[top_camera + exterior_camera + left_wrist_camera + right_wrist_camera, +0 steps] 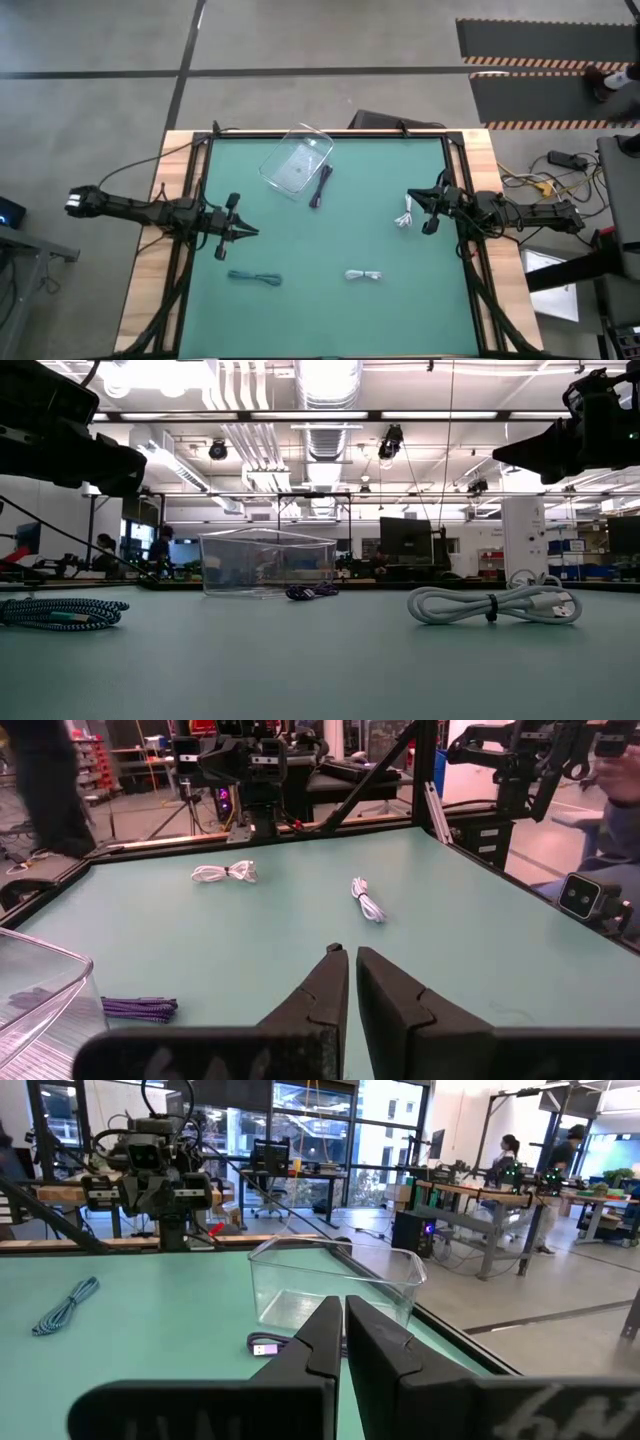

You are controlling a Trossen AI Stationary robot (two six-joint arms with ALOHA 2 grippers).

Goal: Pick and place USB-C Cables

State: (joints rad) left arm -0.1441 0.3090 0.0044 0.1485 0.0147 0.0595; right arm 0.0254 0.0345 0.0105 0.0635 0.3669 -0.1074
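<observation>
1. The green table (330, 235) is filling the middle of the high view, framed by pale wood edges at left and right.
2. The left arm is reaching in from the picture's left, its left gripper (247, 231) hovering at the mat's left-centre; in its wrist view the dark fingers (322, 995) are lying nearly together with only a thin slit between them, gripping nothing.
3. The right arm is coming in from the picture's right, its right gripper (414, 207) hanging at the mat's right-centre; its fingers (318, 1342) are likewise pressed almost together and holding nothing.
4. The clear plastic box (296, 162) is sitting tilted in the upper middle of the mat, appearing empty.
5. The teal cable (254, 277) is lying in the lower left of the mat, below the left gripper.
6. One white cable (363, 274) is resting lower centre, well apart from the teal one.
7. The dark purple cable (321, 186) is lying just beside the box's right edge, outside it.
8. The other white cable (405, 217) is lying just beside the right gripper's fingertips.
</observation>
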